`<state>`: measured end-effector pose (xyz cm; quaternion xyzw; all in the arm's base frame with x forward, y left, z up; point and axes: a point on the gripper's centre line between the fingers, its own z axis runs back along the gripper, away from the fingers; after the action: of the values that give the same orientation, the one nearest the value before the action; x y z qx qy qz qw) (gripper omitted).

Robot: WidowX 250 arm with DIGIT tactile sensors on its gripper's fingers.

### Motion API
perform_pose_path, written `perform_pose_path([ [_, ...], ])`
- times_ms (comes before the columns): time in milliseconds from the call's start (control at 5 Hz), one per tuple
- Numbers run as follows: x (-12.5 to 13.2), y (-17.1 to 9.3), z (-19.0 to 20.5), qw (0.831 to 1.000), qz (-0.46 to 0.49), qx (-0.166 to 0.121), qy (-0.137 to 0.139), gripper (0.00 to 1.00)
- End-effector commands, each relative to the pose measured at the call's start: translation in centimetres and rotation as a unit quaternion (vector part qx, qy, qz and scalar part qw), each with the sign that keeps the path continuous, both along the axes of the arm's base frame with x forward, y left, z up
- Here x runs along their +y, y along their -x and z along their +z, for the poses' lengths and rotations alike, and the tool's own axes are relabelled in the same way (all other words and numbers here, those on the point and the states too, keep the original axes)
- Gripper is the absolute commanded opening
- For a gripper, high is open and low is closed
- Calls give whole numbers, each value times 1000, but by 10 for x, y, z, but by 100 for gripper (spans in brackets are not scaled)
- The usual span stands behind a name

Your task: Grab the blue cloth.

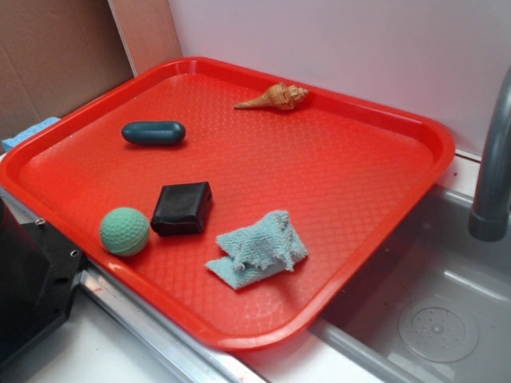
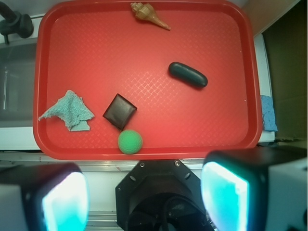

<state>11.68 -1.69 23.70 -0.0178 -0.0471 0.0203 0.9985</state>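
Five small things sit on your red tray. You can see the blue cloth near the front edge of the tray in the outside view. It is crumpled and bumpy, with one flat corner sticking out. Nothing is touching it.

Just beside the cloth is a black block. A green ball sits next to the block, on the side away from the cloth. It looks very close to the block, maybe touching it. A dark teal capsule lies farther back, well apart from the cloth. A tan seashell rests near the far rim of the tray.

In the wrist view, you look down on the tray from high up. There the cloth is on the left side, close to the tray's left rim.

Your hand is wide open and holds nothing. Its two fingers glow pale teal at the bottom of the wrist view, one on each side. They are up in the air, well away from the cloth.

A gray sink sits beside the tray, with a gray faucet pipe standing over it. A bit of light blue sponge peeks out behind the tray.
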Motion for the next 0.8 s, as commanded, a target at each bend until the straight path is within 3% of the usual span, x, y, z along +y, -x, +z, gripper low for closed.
perform_pose_path([
  [0,0,0,0,1000,0,0,0,100],
  [400,2,-4,-3,1000,2,1,19,100],
  [600,-8,-12,-16,995,87,-2,43,100],
])
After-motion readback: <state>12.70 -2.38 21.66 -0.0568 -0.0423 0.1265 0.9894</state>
